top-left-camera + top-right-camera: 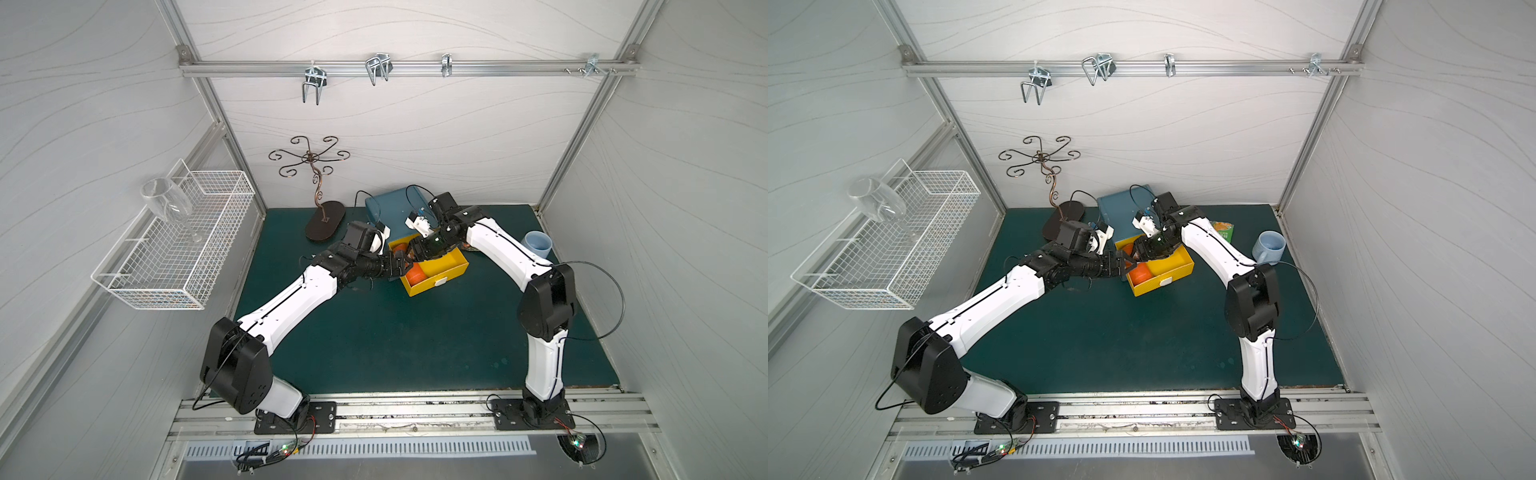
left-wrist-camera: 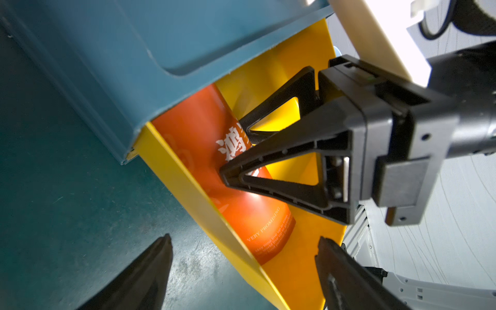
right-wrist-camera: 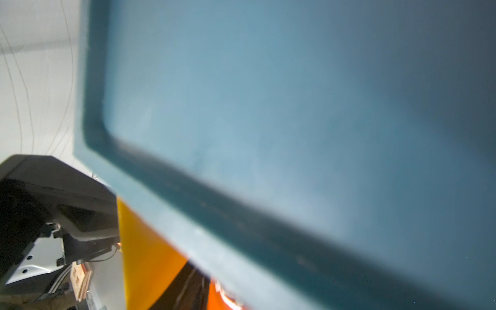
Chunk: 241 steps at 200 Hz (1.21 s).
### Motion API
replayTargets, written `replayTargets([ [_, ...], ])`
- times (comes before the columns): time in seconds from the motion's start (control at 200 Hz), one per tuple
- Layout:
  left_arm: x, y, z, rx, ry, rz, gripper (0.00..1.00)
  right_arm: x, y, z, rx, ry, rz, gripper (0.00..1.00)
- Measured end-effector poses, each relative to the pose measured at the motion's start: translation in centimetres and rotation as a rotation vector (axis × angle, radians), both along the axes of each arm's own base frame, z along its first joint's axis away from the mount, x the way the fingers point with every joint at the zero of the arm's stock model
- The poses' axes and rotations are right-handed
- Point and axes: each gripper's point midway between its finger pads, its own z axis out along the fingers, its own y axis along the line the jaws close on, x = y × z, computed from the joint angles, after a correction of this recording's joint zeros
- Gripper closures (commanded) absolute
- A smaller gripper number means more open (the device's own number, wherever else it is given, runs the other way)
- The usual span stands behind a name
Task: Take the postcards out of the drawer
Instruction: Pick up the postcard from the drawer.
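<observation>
Inside the drawer [image 2: 185, 185], half-open right hand [image 2: 233, 149] touches orange postcard [image 2: 193, 128].

Capitals: "VERY PROMISING", white, on the orange postcard [image 2: 198, 139], at its end nearest the left gripper [image 2: 244, 240].
Small print: lines just beneath, too blurred to read.
Chinese characters: white, half hidden behind the right gripper [image 2: 232, 149].

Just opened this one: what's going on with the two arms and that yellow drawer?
The yellow drawer stands pulled out of the blue cabinet, with an orange postcard inside it, not yet out. The right gripper is down in the drawer, its jaws on either side of the card's edge; whether they grip it can't be told. The left gripper hovers open astride the drawer's side wall.
</observation>
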Motion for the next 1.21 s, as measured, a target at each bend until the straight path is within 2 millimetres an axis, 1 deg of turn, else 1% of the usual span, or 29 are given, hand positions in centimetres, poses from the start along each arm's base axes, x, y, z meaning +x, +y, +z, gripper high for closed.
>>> replayTargets([
  [0.225,0.0,0.0,0.0,0.001,0.0,0.0,0.11,-0.1,0.0,-0.1,-0.001,0.0,0.002,0.65],
  [0.485,0.0,0.0,0.0,0.002,0.001,-0.001,0.11,-0.1,-0.5,0.2,0.007,0.031,-0.011,0.75],
  [0.76,0.0,0.1,-0.1,0.007,-0.002,-0.002,0.11,0.6,-1.3,1.6,0.045,0.045,-0.029,0.77],
  [1.206,-0.2,0.3,-0.3,0.022,0.005,0.0,0.11,0.7,-1.9,1.9,0.081,0.091,-0.042,0.8],
])
